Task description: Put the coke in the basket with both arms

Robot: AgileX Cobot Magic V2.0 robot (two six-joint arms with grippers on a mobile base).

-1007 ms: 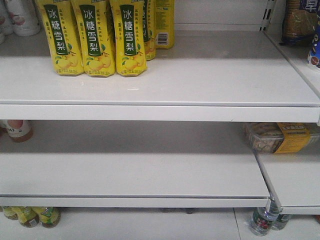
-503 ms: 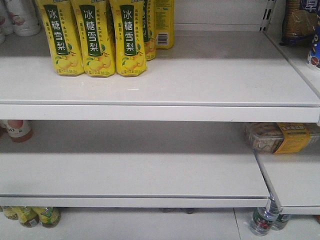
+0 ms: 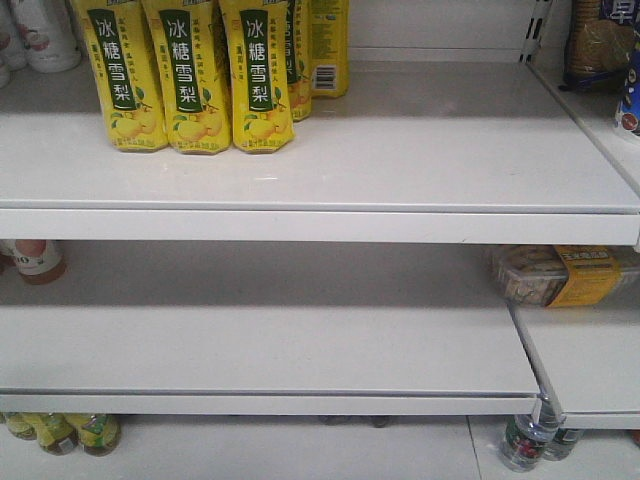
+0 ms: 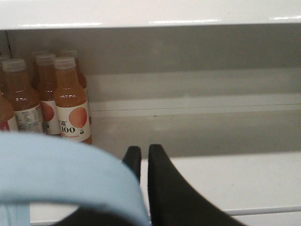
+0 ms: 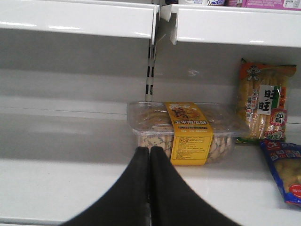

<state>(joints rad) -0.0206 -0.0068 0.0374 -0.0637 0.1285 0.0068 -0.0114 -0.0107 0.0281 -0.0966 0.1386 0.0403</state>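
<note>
No coke shows in any of the three views, so the step in hand is, by my reading, still a search for it — nothing red with white script sits on the shelves the cameras face.

The left gripper appears clenched, its black fingers nearly touching with only a thin slit between them. A broad light blue band arcs across the lower left of the left wrist view, close to the lens; it looks like a handle or rim of the basket, and the gripper may be holding it, though the contact itself is hidden. Beyond it stand orange juice bottles at the left end of a white shelf.

The right gripper is clenched on nothing, fingers pressed flat together, pointing at a clear snack tray with a yellow label. Packaged snacks lean against the back wall just to its right.

The front view shows yellow pear drink bottles on the upper shelf and bare white boards below.

To do this well, the base or arms probably need to shift until the coke comes into view. The right gripper must release before approaching it, and the left should keep the basket level and near — otherwise the drop risks missing the opening.
</note>
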